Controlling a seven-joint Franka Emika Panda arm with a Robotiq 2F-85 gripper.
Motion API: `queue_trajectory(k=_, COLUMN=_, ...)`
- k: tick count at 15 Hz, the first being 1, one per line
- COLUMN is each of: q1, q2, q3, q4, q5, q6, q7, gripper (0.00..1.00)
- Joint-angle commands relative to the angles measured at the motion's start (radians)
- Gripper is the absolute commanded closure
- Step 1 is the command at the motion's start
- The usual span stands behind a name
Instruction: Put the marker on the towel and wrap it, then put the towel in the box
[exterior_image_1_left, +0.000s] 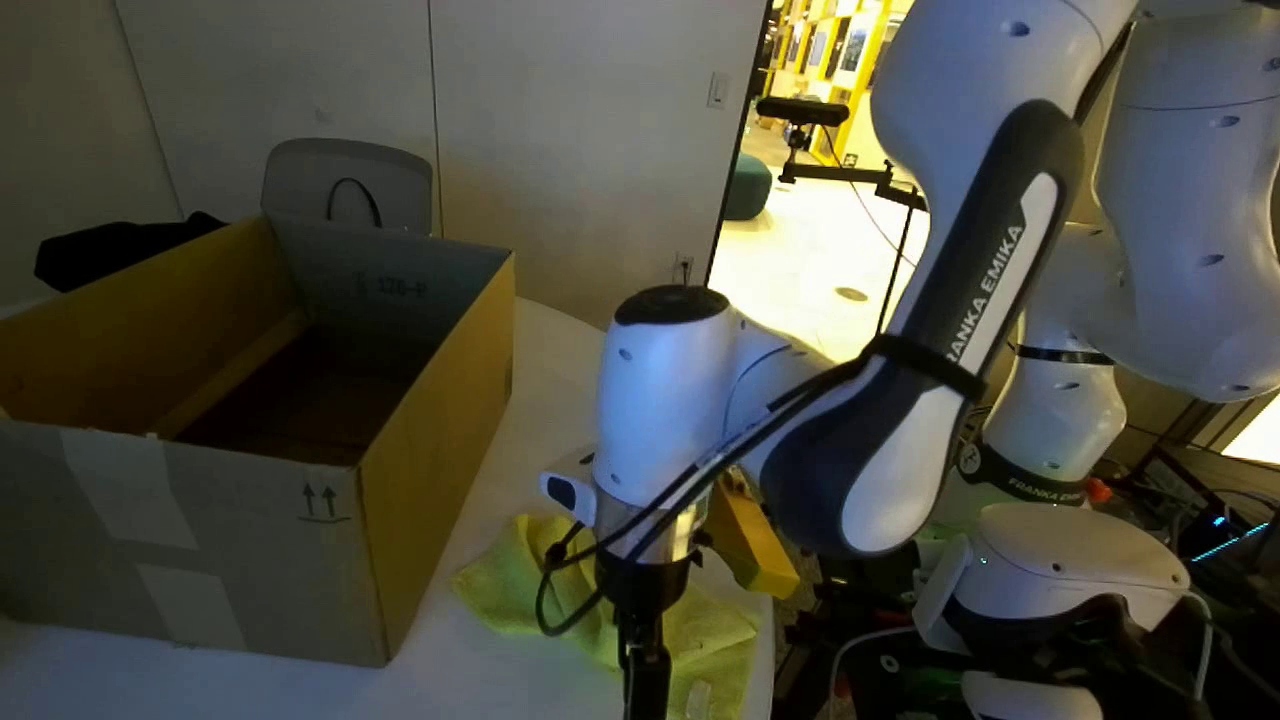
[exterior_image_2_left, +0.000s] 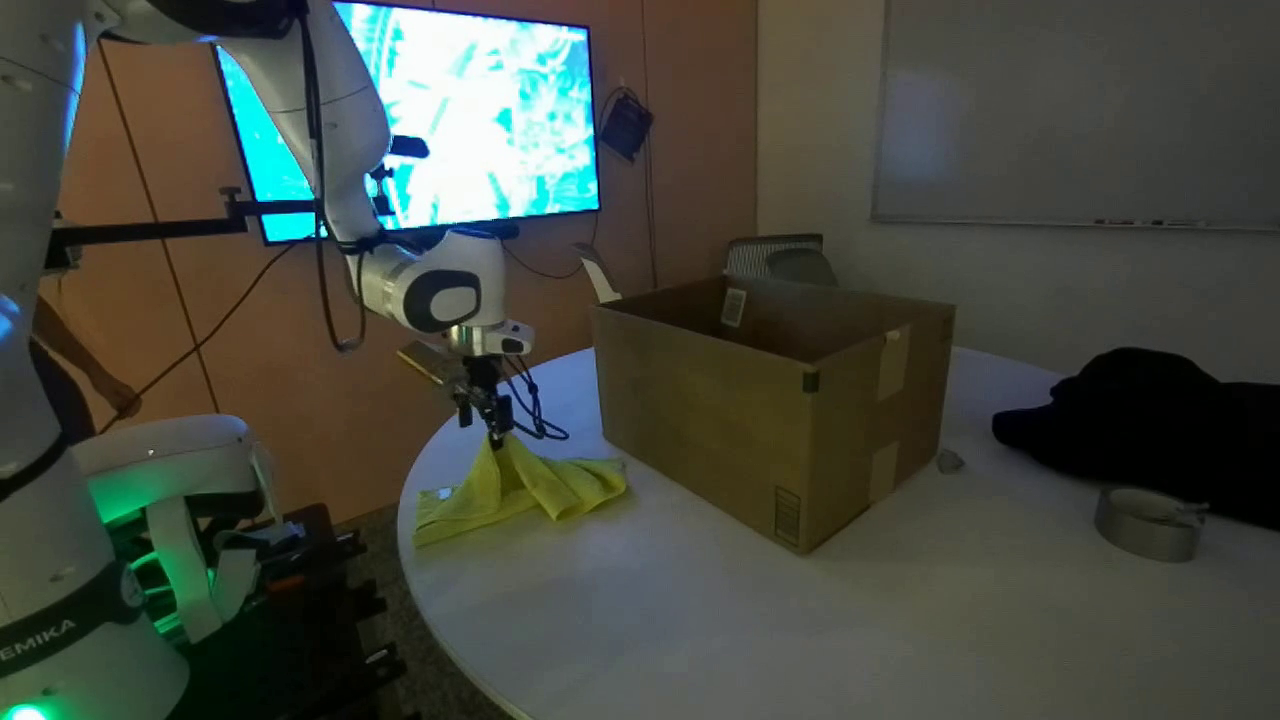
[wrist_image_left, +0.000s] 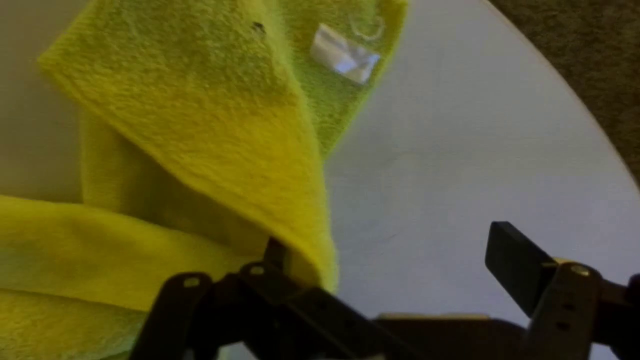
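Locate yellow towel (exterior_image_2_left: 520, 490) on white worktop (exterior_image_2_left: 720, 620), peaked against one side of wide-spread pincer (wrist_image_left: 389, 242). Note white tag (wrist_image_left: 345, 54) on towel, too blurred to read. See twin up-arrows (exterior_image_1_left: 328, 500) on nearby cardboard box (exterior_image_1_left: 290, 560); read "FRANKA EMIKA" on arm (exterior_image_1_left: 900, 480).

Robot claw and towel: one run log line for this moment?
gripper: open; towel: on table, peaked at one finger; box: open, towel outside; marker: unseen

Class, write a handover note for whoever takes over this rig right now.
Gripper: open, one side at the towel's raised peak.
Towel: on the table beside the box, partly folded over.
Marker: not visible; perhaps under the folds.
Done: some folding; whether it wraps the marker can't be told.
Left: locate the marker, finish wrapping, then put the towel in the box.
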Motion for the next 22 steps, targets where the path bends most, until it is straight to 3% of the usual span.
queue_trajectory(k=1, q1=0.258, q2=0.112, q3=-0.264, q4=0.091, q5=-0.248, q6=-0.032, q7=0.275, gripper=0.0)
queue_trajectory(k=4, q1=0.381, q2=0.181, q3=-0.375, q4=0.156, q5=-0.415, q6=-0.096, q7=0.472, gripper=0.0)
queue_trajectory(k=8, q1=0.422, q2=0.171, q3=-0.393, q4=0.182, q5=-0.459, q6=-0.208, q7=0.533, gripper=0.0)
queue_trajectory(k=16, q1=0.325, q2=0.024, q3=-0.326, q4=0.096, q5=-0.439, q6=-0.3, q7=0.482, gripper=0.0)
queue_trajectory(k=22, q1=0.166, q2=-0.09, q3=-0.189, q4=-0.029, q5=-0.33, q6=-0.27, q7=0.382, gripper=0.0)
